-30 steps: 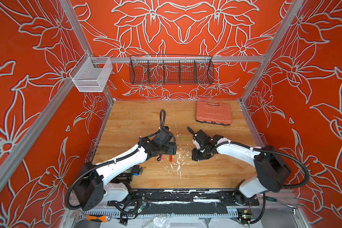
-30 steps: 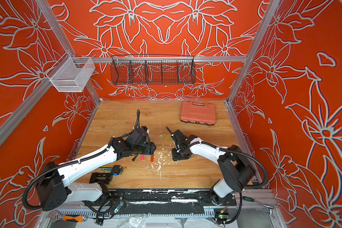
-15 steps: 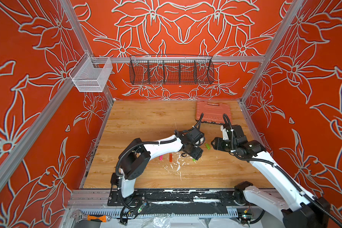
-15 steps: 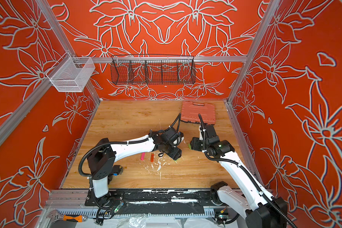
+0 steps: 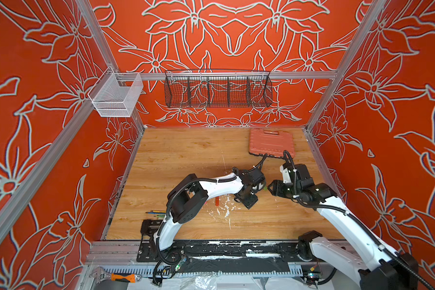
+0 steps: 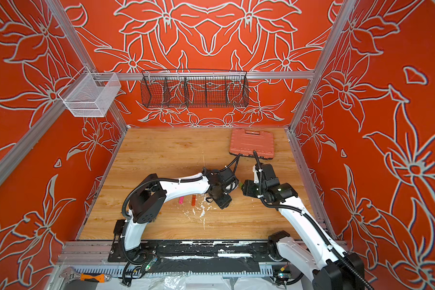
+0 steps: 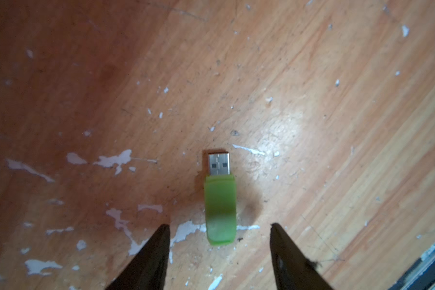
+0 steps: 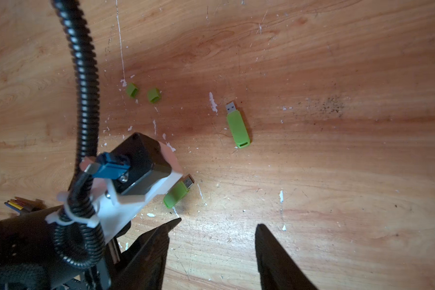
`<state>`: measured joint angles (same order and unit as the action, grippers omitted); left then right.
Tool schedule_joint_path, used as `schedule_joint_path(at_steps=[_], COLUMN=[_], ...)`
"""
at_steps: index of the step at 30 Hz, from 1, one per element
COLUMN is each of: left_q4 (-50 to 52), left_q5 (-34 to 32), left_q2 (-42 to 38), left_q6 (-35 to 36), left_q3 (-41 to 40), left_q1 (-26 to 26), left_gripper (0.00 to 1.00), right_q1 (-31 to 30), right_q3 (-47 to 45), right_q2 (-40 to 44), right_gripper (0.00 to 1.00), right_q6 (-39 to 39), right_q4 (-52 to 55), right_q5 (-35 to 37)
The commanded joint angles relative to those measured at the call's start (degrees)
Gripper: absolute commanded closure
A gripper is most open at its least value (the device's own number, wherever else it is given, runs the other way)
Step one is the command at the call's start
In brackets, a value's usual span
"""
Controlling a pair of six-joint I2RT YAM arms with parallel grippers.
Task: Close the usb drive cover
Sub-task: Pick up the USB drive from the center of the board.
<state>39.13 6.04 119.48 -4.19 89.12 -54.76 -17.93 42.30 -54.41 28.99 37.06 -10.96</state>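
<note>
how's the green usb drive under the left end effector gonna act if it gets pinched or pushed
The green usb drive looks like rigid plastic with a metal plug, so probably stiff. Lying flat, it should slide rather than roll on the wooden table. Small and smooth-looking, it may twist or slip if pinched off-centre.

The usb drive has a smooth green plastic body — faintly glossy — and a bright bare-metal plug. The wood-grain surface is scuffed, flecked white, with a sheen. Black fingers look matt.
</note>
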Motion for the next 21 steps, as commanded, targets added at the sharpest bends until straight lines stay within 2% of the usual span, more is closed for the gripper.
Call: schedule_joint_path(at_steps=[1, 10, 21], left_q4=[-0.25, -0.63, 0.09], left_q5=[-1.48, -2.26, -9.72], left_q2=[1.23, 2.67, 4.26], left_q6=[1.19, 1.63, 2.04], left_q3=[0.04, -0.32, -0.2], left_q1=[-0.43, -1.22, -3.86], left_gripper=[0.42, 0.54, 0.71], right_q1=[0.61, 0.82, 1.31], right_q3=[-0.27, -0.07, 2.37], right_q2=[1.18, 5.58, 8.73], right_gripper=[0.42, 0.42, 0.42], right_q6=[0.63, 0.69, -0.14], right_q4=[-0.5, 1.79, 5.58], right_q5=[-0.12, 3.25, 6.43])
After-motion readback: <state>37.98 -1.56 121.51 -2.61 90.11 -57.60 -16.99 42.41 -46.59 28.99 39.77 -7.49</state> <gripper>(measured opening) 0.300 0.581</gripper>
